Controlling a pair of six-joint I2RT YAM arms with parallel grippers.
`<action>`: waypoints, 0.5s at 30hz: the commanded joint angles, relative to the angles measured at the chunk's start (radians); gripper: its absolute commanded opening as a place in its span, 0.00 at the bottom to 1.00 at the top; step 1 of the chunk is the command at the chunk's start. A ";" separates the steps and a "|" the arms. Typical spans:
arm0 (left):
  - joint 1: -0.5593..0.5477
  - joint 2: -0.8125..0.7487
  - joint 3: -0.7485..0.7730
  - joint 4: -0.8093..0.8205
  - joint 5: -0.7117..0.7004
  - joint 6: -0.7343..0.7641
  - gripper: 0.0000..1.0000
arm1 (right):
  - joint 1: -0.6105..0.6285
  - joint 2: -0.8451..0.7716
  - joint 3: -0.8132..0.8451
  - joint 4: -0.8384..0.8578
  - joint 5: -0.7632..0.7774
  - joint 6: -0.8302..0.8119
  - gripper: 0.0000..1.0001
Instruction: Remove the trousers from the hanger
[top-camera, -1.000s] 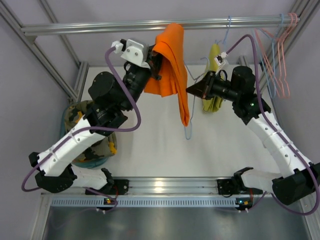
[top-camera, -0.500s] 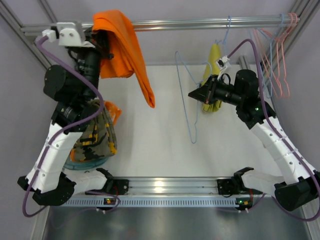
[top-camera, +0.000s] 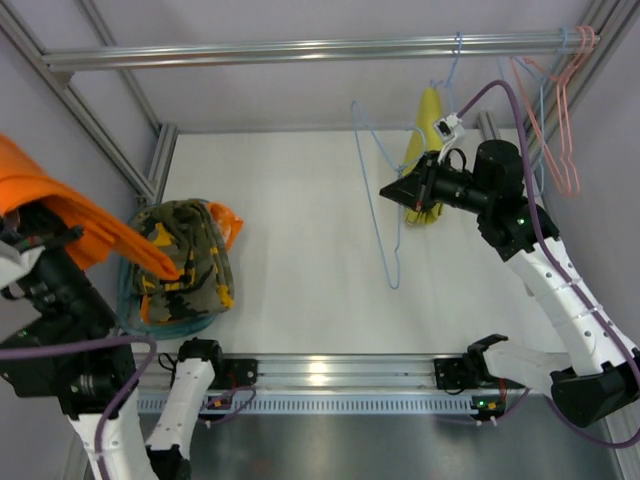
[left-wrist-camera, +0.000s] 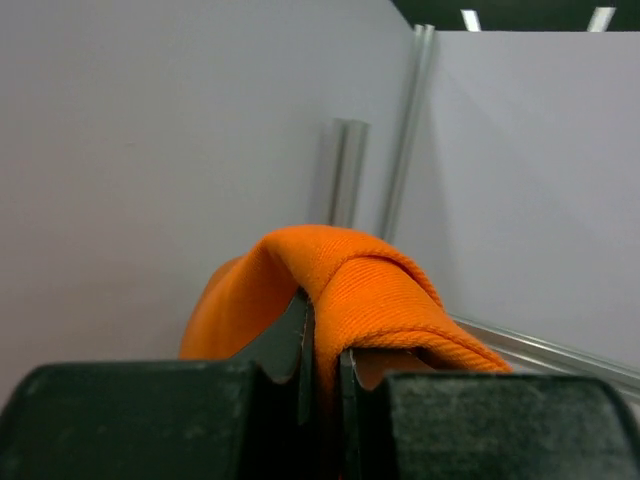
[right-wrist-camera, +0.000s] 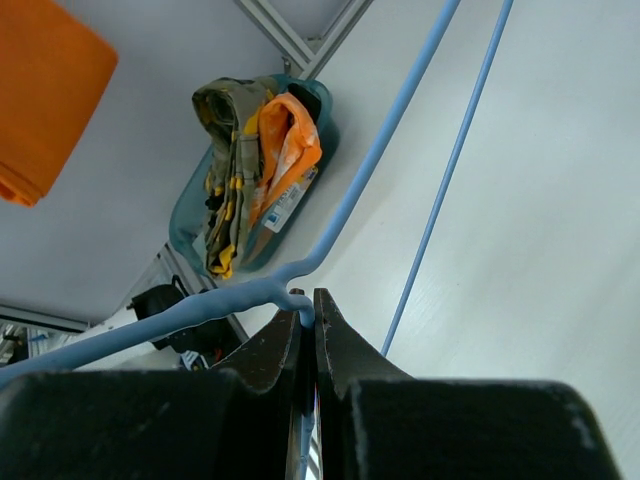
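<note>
The orange trousers (top-camera: 70, 215) hang free at the far left of the top view, their lower end trailing over the basket. My left gripper (left-wrist-camera: 322, 345) is shut on a fold of the orange cloth (left-wrist-camera: 365, 290). The top view hides its fingers under the cloth. The light-blue hanger (top-camera: 362, 150) hangs bare over the middle of the table, apart from the trousers. My right gripper (top-camera: 386, 187) is shut on its wire. In the right wrist view the wire (right-wrist-camera: 380, 150) bends into the tips of that gripper (right-wrist-camera: 307, 312), and the trousers (right-wrist-camera: 45, 90) show at the top left.
A teal basket (top-camera: 128, 300) at the left holds a camouflage garment (top-camera: 185, 250). Yellow-green trousers (top-camera: 428, 150) hang from the top rail (top-camera: 300, 48) behind my right gripper. Pink hangers (top-camera: 562, 110) hang at the rail's right end. Frame posts stand at both sides.
My left arm has swung from the rail to the far left and down, drawing the orange trousers off the hanger. The hanger, now bare, has stayed in my right gripper.
</note>
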 joint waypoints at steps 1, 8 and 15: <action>0.105 -0.118 -0.159 0.136 0.026 0.110 0.00 | 0.006 -0.029 0.051 0.027 -0.017 -0.025 0.00; 0.121 -0.362 -0.402 0.052 -0.040 0.246 0.00 | 0.005 -0.057 0.047 -0.001 -0.017 -0.042 0.00; 0.119 -0.442 -0.564 0.023 -0.022 0.282 0.00 | 0.006 -0.062 0.027 0.002 -0.003 -0.037 0.00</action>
